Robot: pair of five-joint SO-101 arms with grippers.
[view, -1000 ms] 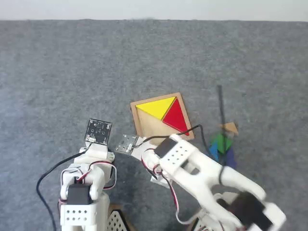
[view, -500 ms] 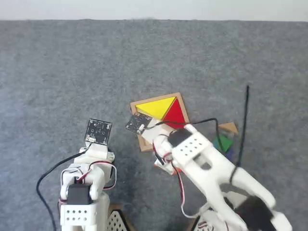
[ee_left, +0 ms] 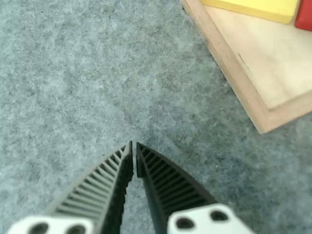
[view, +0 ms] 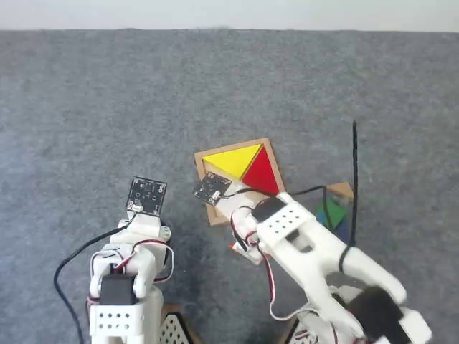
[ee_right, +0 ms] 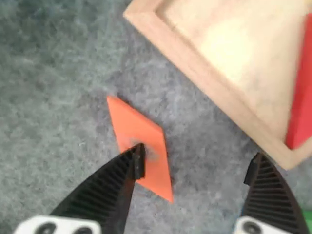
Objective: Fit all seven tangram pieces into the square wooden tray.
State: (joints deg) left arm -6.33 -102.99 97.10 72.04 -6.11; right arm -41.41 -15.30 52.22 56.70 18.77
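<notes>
The square wooden tray [view: 203, 179] lies mid-table and holds a yellow triangle [view: 233, 160] and a red triangle [view: 262, 174]. My right arm [view: 287, 223] hangs over the tray's near corner. In the right wrist view my right gripper [ee_right: 195, 165] is open just outside the tray's edge [ee_right: 195, 73]. One of its fingertips [ee_right: 138, 162] rests on an orange parallelogram [ee_right: 139, 131] lying flat on the carpet. My left gripper [ee_left: 132, 147] is shut with nothing in it, low over bare carpet beside the tray's corner [ee_left: 263, 114].
Loose pieces lie right of the tray: a tan one [view: 341, 190], a green one [view: 333, 213] and a blue one [view: 343, 229]. A black cable [view: 354, 165] rises near them. Grey carpet stretches open to the left and the far side.
My right arm has swung from left of the tray toward the tray's near corner, then settled slightly. The left arm has kept still.
</notes>
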